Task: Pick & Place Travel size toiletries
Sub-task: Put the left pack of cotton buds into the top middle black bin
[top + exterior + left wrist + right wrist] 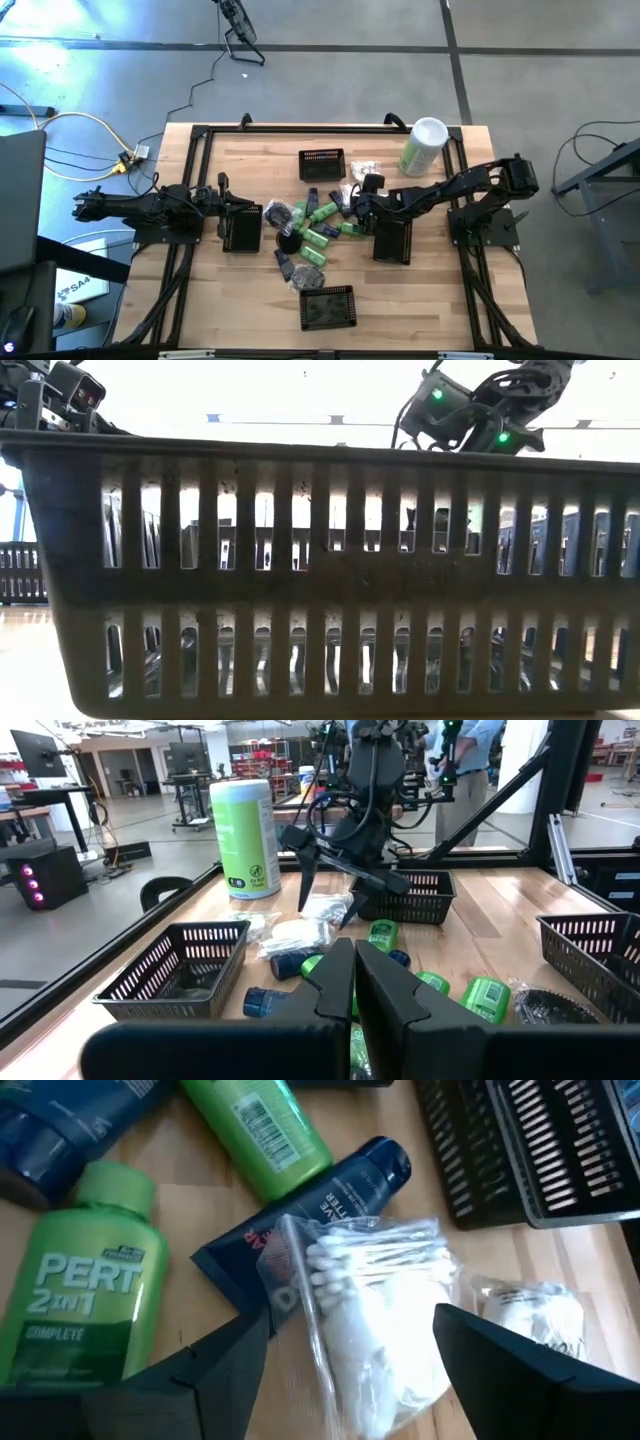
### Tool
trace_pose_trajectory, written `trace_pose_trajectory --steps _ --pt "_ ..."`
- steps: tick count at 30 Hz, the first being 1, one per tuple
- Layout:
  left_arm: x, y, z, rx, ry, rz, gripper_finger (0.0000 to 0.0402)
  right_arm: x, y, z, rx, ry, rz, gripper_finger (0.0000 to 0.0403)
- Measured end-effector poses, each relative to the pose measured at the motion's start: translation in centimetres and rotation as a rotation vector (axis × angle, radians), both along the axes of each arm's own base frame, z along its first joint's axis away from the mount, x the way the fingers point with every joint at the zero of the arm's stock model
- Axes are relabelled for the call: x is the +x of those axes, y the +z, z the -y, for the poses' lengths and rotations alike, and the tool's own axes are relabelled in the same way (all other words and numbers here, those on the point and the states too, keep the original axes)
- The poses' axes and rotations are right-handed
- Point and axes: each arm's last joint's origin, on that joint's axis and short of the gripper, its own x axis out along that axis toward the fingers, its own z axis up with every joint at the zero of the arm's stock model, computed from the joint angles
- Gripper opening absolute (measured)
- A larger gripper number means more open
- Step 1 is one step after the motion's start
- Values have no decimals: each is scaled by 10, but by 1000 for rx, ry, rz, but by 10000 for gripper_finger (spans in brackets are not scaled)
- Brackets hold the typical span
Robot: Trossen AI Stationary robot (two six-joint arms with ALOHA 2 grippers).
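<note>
The right gripper [340, 1345] reaches in from the table's right side, arm stretched low toward the centre pile. Its dark fingers [225, 1370] are spread wide, holding nothing, straddling a clear crinkly swab packet [375, 1295] of white-tipped cotton sticks. Just past it, at 12 o'clock of the packet, lies a dark blue tube [335, 1195] with a flat crimped end, under the packet's edge. At 9 o'clock lies a glossy green bottle [85, 1280] with a round cap; a second green bottle [255, 1125] lies farther off at 11 o'clock. A second white packet [530, 1315] sits at 3 o'clock, and a black slotted basket [540, 1145] at 1 o'clock.

In the high view the toiletries [315, 230] are heaped at table centre. The left gripper [222, 200] waits at 9 o'clock of the heap, fingers closed and empty. A pale-green canister [424, 146] stands upright at 1 o'clock.
</note>
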Motion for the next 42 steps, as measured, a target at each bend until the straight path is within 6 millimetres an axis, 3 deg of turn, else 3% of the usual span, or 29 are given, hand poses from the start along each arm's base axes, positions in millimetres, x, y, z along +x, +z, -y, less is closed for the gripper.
trace_pose_trajectory --steps 5,11,33,42 --pt "0 0 0 0 0 0 10 5 -22 2 -7 4 -59 276" --pt "0 0 0 -4 0 0 10 10 -30 0 -94 -18 -54 262" --pt "0 0 0 -7 -1 1 10 10 -23 0 -130 12 -38 17" --pt "0 0 0 -8 -1 1 10 7 -14 0 -194 -28 -32 4"
